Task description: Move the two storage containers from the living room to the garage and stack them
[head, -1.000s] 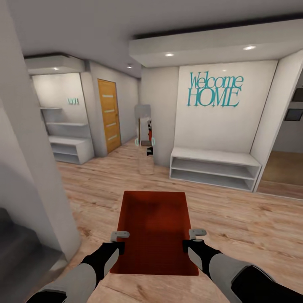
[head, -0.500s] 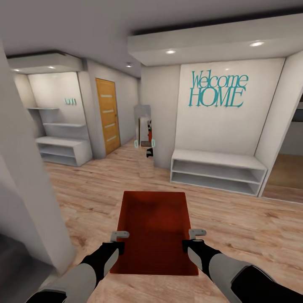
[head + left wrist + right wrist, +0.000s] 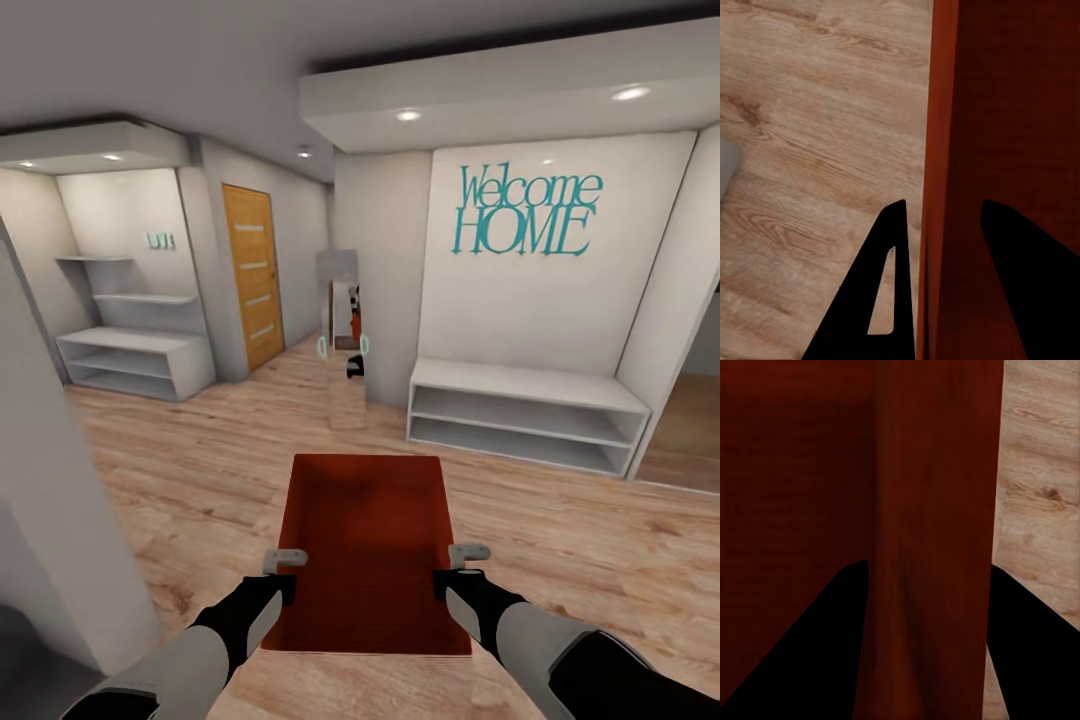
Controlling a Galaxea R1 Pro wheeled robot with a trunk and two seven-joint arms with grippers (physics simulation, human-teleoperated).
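Note:
An orange-red storage container [image 3: 370, 540], open-topped and empty, hangs in front of me above light wood plank flooring. My left gripper [image 3: 285, 570] is shut on its left wall and my right gripper [image 3: 455, 568] on its right wall. In the left wrist view the black fingers [image 3: 889, 285] straddle the container's rim [image 3: 941, 150], one outside and one inside. The right wrist view shows the same pinch on the other wall [image 3: 934, 472], with the right gripper [image 3: 930, 566] around it. I am in a hallway with wood flooring.
A white wall corner [image 3: 60, 520] stands close on my left. Ahead are a white bench shelf [image 3: 525, 410] under a teal "Welcome HOME" sign [image 3: 525, 210], a narrow mirror [image 3: 345, 330], a wooden door [image 3: 252, 275] and white shelving [image 3: 135, 360]. An opening [image 3: 690, 430] lies at the right.
The whole view has shifted: the left wall corner slid out toward the edge and more of the left shelving shows. Container and both grippers keep the same place in the picture.

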